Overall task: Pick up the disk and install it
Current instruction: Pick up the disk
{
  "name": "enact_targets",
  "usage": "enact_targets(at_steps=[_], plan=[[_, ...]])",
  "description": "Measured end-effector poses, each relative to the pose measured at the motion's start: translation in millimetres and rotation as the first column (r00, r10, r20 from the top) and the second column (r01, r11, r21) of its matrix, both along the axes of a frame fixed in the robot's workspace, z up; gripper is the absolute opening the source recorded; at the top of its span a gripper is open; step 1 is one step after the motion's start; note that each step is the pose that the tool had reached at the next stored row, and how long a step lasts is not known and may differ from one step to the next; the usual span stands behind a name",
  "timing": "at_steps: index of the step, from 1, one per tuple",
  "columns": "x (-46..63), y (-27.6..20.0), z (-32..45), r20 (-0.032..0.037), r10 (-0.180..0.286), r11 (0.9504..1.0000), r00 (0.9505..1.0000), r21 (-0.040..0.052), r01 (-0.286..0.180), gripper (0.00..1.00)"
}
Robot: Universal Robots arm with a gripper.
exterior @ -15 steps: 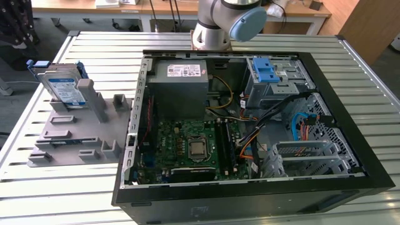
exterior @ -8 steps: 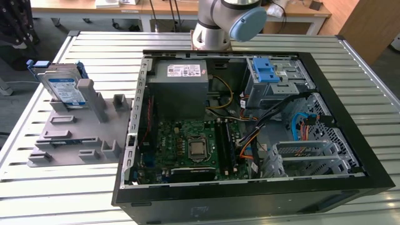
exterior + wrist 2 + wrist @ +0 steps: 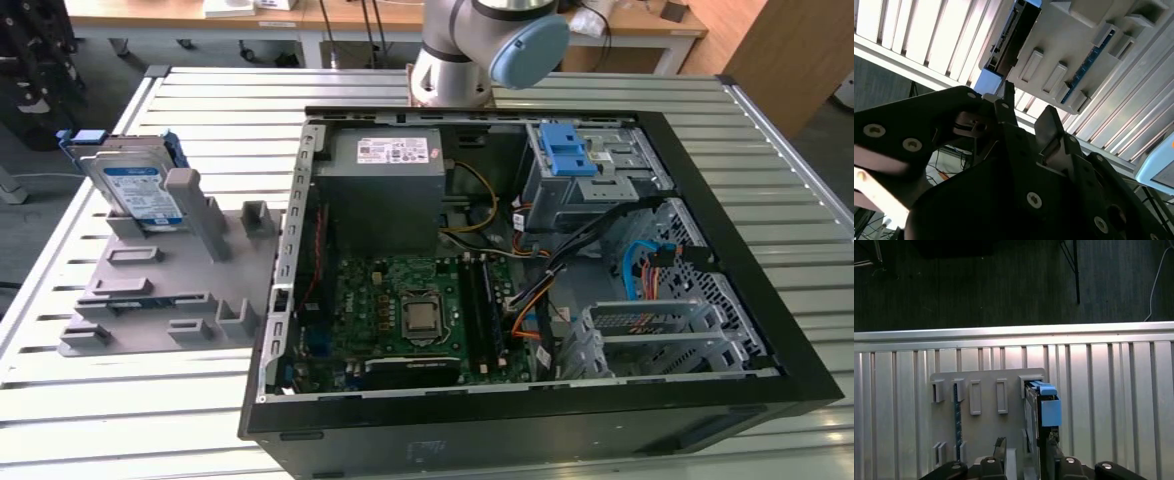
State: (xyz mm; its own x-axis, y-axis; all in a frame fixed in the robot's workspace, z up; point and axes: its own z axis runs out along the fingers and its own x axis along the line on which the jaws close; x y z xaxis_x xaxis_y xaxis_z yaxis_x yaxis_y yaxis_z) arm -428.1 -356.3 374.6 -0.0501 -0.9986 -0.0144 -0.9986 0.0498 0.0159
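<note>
Standing apart with a clear gap between them, the two black fingers (image 3: pixel 1049 122) of the gripper (image 3: pixel 1026 107) hold nothing; they are matte, angular links joined by pale round pins. In the first wrist view they sit close to the top edge of the disk (image 3: pixel 1046 405), but I cannot tell whether either one touches it.

The disk (image 3: pixel 138 190) stands on edge in a slot at one end of a grey moulded plastic fixture (image 3: pixel 160 290), tilted slightly, at the exterior view's left. Its flat metal face carries a white label with a blue band across the top; the print is too small to read. Blue plastic rails frame its edges. The fixture has a matte surface with raised rectangular blocks and slots, and a narrow blue circuit strip (image 3: pixel 958 410) stands on edge in one of them.

Fixture and disk rest on a table (image 3: pixel 80 400) of long, shiny, ribbed metal slats. Just beside the fixture lies an open black computer case (image 3: pixel 534 430). Inside it are a grey power-supply box (image 3: pixel 380 190) with a white sticker, a green motherboard (image 3: pixel 400 310), and a metal drive cage (image 3: pixel 574 160) with two blue latches, well apart from the disk. The arm (image 3: pixel 474 50), grey with a pale blue cap, rises behind the case.
</note>
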Motion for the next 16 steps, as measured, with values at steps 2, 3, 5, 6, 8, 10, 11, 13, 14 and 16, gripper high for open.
enact_targets(at_steps=[2, 3, 5, 6, 8, 10, 11, 13, 14, 16], plan=[[0.0, 0.0, 0.0, 0.0, 0.0, 1.0, 1.0, 0.0, 0.0, 0.47], [0.0, 0.0, 0.0, 0.0, 0.001, 1.0, 1.0, 0.0, -0.001, 0.47], [0.0, 0.0, 0.0, 0.0, 0.001, 1.0, 1.0, 0.0, -0.001, 0.53], [0.0, 0.0, 0.0, 0.0, 0.001, 1.0, 1.0, 0.0, -0.001, 0.53], [0.0, 0.0, 0.0, 0.0, 0.002, 1.0, 1.0, 0.0, -0.002, 0.53], [0.0, 0.0, 0.0, 0.0, 0.002, 1.0, 1.0, 0.0, -0.002, 0.53], [0.0, 0.0, 0.0, 0.0, 0.002, 1.0, 1.0, 0.0, -0.002, 0.53], [0.0, 0.0, 0.0, 0.0, 0.002, 1.0, 1.0, 0.0, -0.002, 0.53], [0.0, 0.0, 0.0, 0.0, 0.003, 1.0, 1.0, 0.0, -0.003, 0.53], [0.0, 0.0, 0.0, 0.0, 0.003, 1.0, 1.0, 0.0, -0.003, 0.53]])
